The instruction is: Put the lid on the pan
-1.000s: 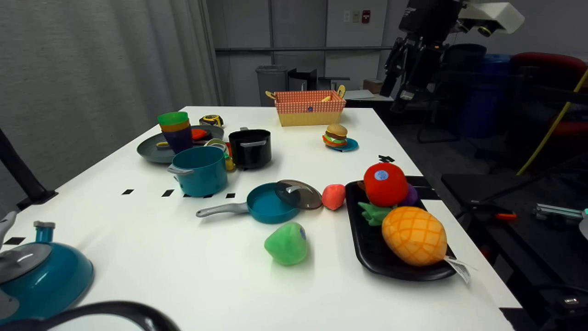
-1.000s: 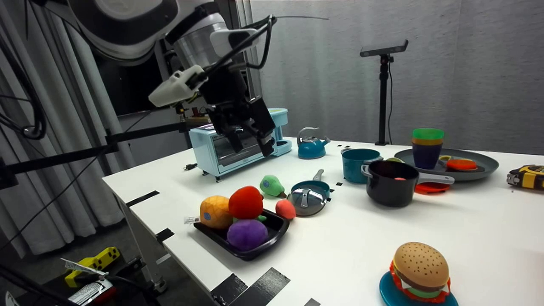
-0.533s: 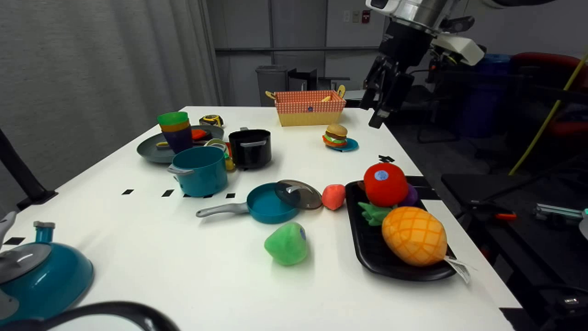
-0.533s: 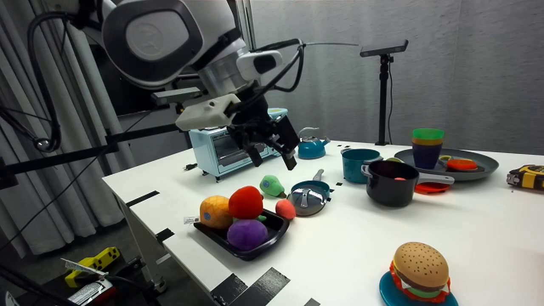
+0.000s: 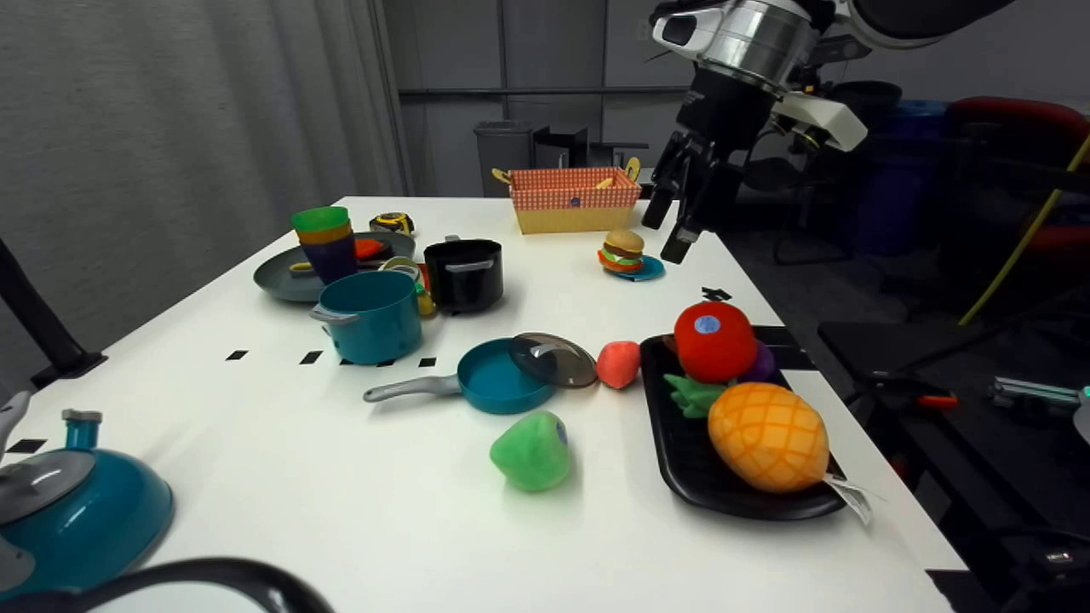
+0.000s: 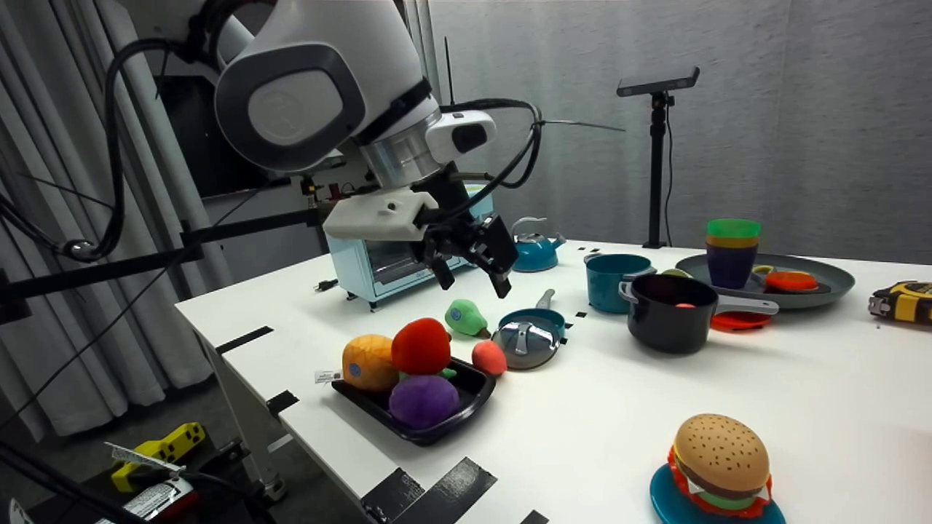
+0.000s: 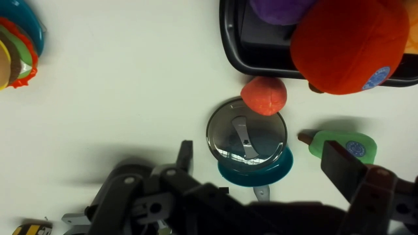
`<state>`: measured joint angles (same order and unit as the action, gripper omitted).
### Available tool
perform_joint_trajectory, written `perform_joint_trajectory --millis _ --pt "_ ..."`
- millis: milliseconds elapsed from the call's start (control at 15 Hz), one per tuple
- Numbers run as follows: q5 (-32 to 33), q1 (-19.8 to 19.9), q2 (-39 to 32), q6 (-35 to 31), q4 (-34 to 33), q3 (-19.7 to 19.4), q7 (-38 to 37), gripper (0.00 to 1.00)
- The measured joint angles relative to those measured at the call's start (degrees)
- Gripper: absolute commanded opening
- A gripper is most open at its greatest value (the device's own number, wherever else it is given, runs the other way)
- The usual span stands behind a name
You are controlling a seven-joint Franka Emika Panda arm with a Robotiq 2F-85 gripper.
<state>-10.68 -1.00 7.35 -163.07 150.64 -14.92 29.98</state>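
The small teal pan (image 5: 490,387) sits on the table with its grey handle (image 5: 413,388); it also shows in an exterior view (image 6: 547,320) and the wrist view (image 7: 261,179). The dark glass lid (image 5: 558,364) lies off-centre and tilted, covering part of the pan and overhanging its rim beside the pink fruit (image 5: 618,364). In the wrist view the lid (image 7: 225,137) shows its grey grip bar (image 7: 245,138). My gripper (image 7: 258,145) is open and empty. In both exterior views the gripper (image 5: 664,235) (image 6: 473,287) is in the air above the table, apart from the lid.
A black tray (image 5: 673,464) of plush fruit stands beside the pink fruit. A green plush pear (image 5: 532,451) lies near the pan. A teal pot (image 5: 375,319), a black pot (image 5: 464,277) and a toy burger (image 5: 623,249) stand farther off.
My gripper has come in over the table and lower, moving left in one exterior view and right in another. It stays open. The pan, lid and fruit have not moved.
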Motion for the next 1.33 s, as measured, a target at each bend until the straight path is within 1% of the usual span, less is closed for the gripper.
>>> perform_joint_trajectory --millis 467,667,867,1067,1200,1333 --pt "0.0 0.02 -0.07 0.0 0.01 0.01 0.02 1.0" --pt "-0.82 -0.37 -1.57 -0.54 -0.02 0.06 0.39 1.0" --pt "-2.98 -1.33 -5.29 -4.95 -0.78 0.24 0.94 1.0" --pt "-6.25 -1.87 -10.03 -9.46 -3.07 1.14 2.33 1.0" --pt "-8.86 -1.84 -13.2 -11.26 -5.29 2.39 3.45 1.0" --pt "-12.34 -1.33 -16.1 -11.45 -8.14 4.62 5.47 1.0"
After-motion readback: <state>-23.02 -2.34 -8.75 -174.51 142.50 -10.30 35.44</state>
